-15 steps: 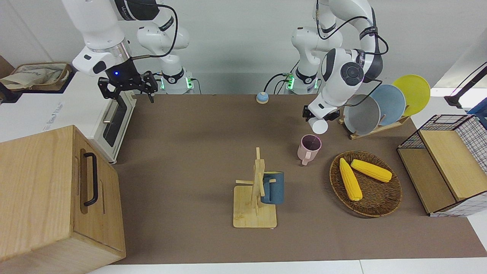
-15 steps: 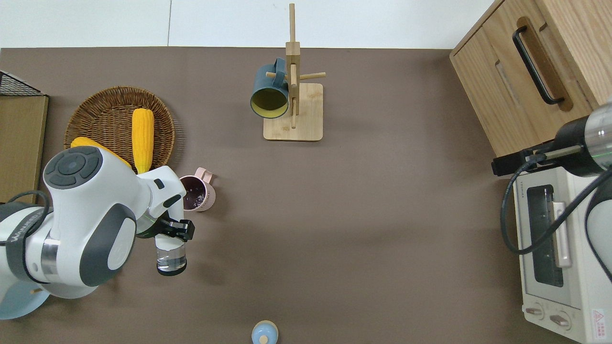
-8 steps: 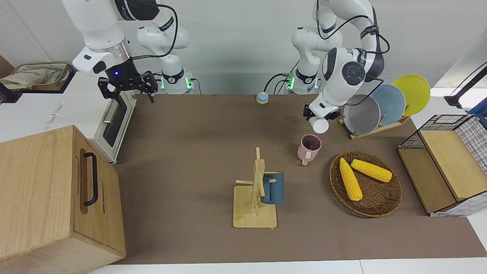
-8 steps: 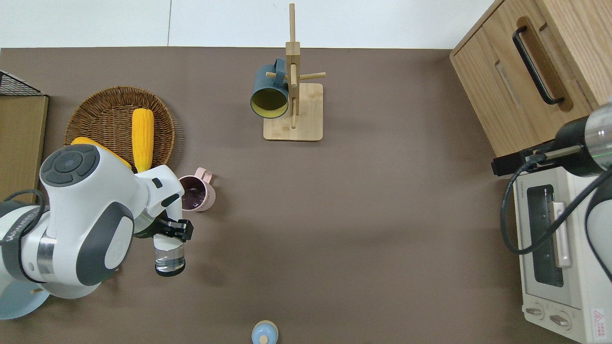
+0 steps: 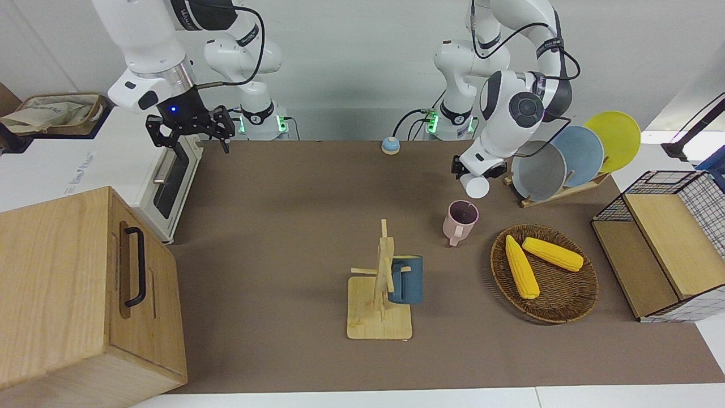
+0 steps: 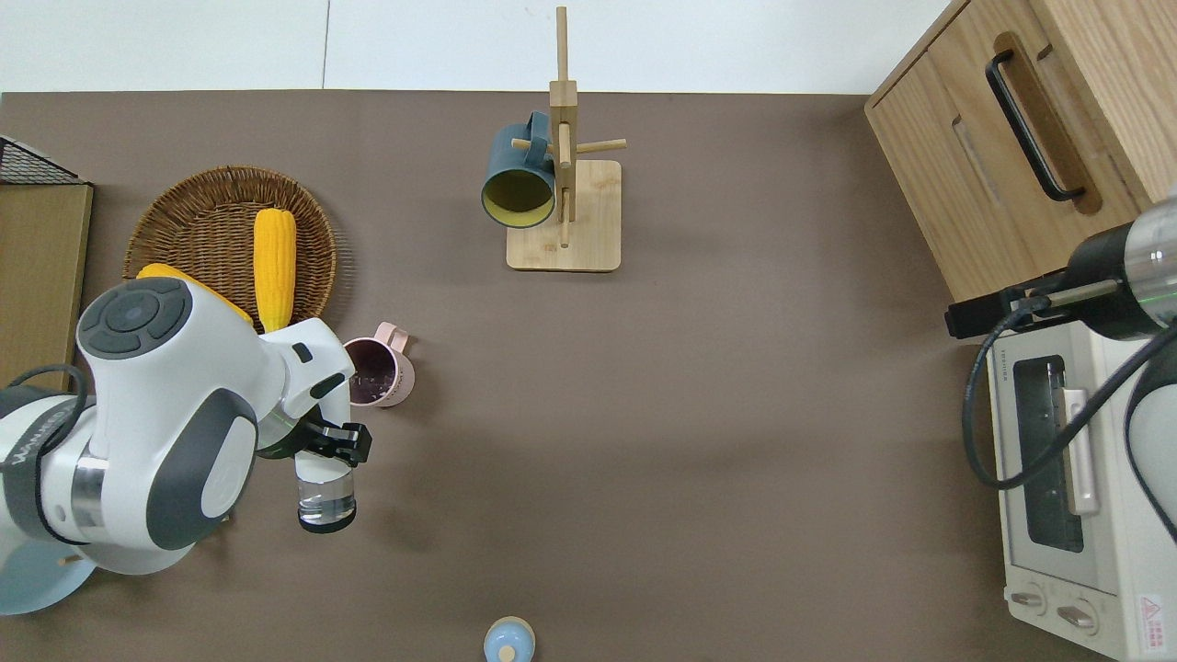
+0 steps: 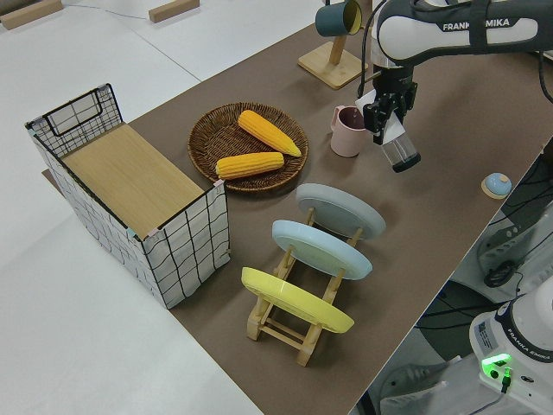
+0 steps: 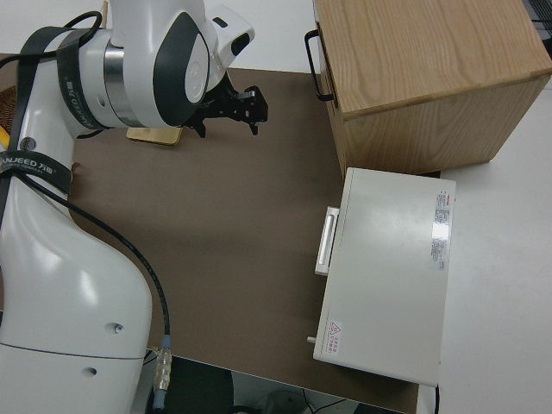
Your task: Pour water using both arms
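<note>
I hold the left gripper (image 6: 324, 449) and its clear glass (image 6: 325, 492) still beside the pink mug (image 6: 378, 371), water inside settled

I see the brown table (image 6: 736, 414) carrying a pink mug (image 6: 379, 371), wicker basket (image 6: 184, 230), mug rack (image 6: 564, 221), plate rack (image 7: 298, 324), blue bell (image 6: 508, 640), wire crate (image 7: 186, 251), toaster oven (image 6: 1067, 478) and wooden cabinet (image 5: 68, 294).

The left arm (image 7: 449, 30) reads "FRANKA EMIKA".
</note>
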